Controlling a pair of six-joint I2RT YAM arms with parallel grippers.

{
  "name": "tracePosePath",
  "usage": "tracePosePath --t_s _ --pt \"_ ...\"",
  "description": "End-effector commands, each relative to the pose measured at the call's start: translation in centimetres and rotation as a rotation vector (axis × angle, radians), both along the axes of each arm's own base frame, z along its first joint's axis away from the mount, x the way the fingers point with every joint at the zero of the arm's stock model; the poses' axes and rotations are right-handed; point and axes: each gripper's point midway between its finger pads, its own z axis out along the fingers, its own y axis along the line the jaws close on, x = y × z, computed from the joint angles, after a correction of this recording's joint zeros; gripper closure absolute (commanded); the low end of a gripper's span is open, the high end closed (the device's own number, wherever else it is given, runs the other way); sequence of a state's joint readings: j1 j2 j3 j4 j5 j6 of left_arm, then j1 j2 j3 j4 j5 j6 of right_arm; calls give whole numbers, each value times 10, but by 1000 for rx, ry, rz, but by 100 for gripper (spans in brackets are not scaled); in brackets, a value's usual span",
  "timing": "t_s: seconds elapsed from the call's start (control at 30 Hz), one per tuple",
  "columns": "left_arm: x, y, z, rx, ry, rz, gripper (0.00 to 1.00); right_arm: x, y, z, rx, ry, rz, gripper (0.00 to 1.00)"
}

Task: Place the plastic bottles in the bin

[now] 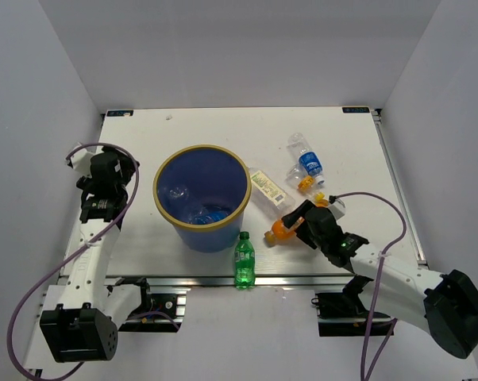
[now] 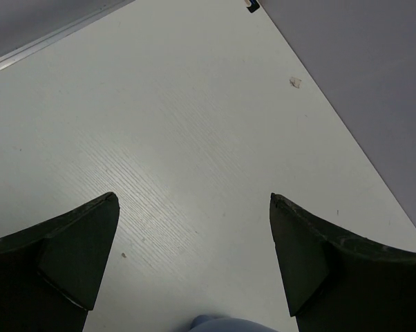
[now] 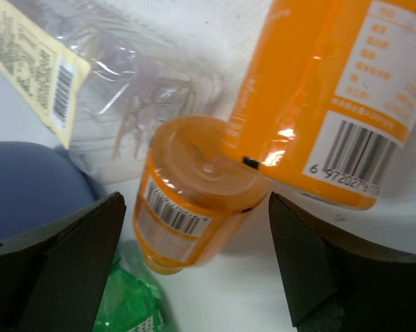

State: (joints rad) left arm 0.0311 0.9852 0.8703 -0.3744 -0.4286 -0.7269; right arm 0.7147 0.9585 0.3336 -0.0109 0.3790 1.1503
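1. While the bin (image 1: 211,238) is waiting at table centre, six bottles are sitting outside it and others are already inside. The green bottle (image 1: 244,260) is at its 5 o'clock, right on the table's near edge. The yellow-label clear bottle (image 1: 267,188) is at 3, just beside the rim. The blue-label clear bottle (image 1: 306,159) is at 2.
2. Two orange ones are touching at 4 o'clock. The right gripper (image 3: 194,200) is hovering with jaws spread wide around the nearer orange bottle (image 3: 180,221), gripping nothing. The second orange bottle (image 3: 332,97) is pressing against it.
3. The left gripper (image 2: 194,197) is hanging at the bin's 9 o'clock, jaws apart and empty, over bare table (image 1: 223,127).
4. Risk, my guess: closing now is risking a pinch on both orange bottles, or the round body squirting out sideways. A nudge could be sending the green bottle over the near edge.
5. Room: open table is lying at 12 to 1 o'clock and the bin mouth is wide. The right side is crowded, and walls (image 1: 32,95) are boxing in three sides.
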Motion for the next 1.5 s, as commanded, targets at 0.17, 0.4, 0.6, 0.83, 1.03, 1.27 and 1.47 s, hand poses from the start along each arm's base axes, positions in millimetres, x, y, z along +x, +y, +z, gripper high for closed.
tracePosePath --t_s 0.17,0.4,0.6,0.83,1.03,1.27,1.47 --pt "-6 1 14 -29 -103 22 2 2 8 -14 -13 21 24 24" --pt "-8 4 11 -23 -87 38 2 8 27 54 56 -214 172 56" --pt "-4 -3 9 -35 -110 -5 2 11 36 194 48 -636 328 63" --pt "-4 -5 7 -44 -99 -11 2 0 88 321 51 -943 645 62" --pt "-3 -10 6 -58 -94 -35 2 -14 162 353 158 -975 1016 50" --pt "-2 -12 8 -52 -101 -57 2 -17 193 323 100 -824 1194 11" --pt "5 -18 6 -42 -95 -103 2 -34 154 358 -10 -1004 1129 11"
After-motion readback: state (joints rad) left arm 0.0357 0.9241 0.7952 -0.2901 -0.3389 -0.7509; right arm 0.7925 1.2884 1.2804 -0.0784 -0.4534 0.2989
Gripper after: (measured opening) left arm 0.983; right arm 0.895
